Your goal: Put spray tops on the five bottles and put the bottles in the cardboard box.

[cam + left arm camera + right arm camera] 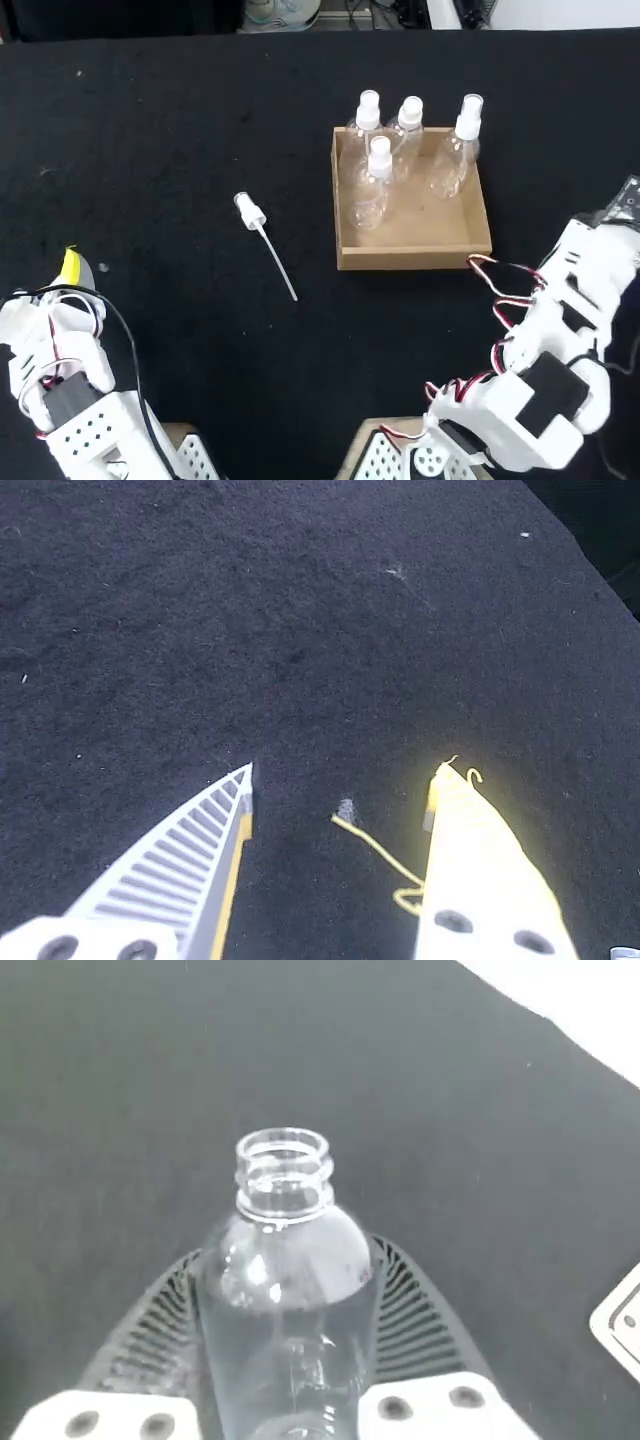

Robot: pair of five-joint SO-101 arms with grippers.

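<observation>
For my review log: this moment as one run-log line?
cardboard box: four capped bottles inside | spray top: loose on table | right claw: shut on uncapped bottle | left claw: open, empty

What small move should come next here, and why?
Probably the left claw, open and empty, should go to the loose spray top and grasp it: the right claw holds the fifth bottle, neck uncapped, and four capped bottles stand in the cardboard box.
</observation>
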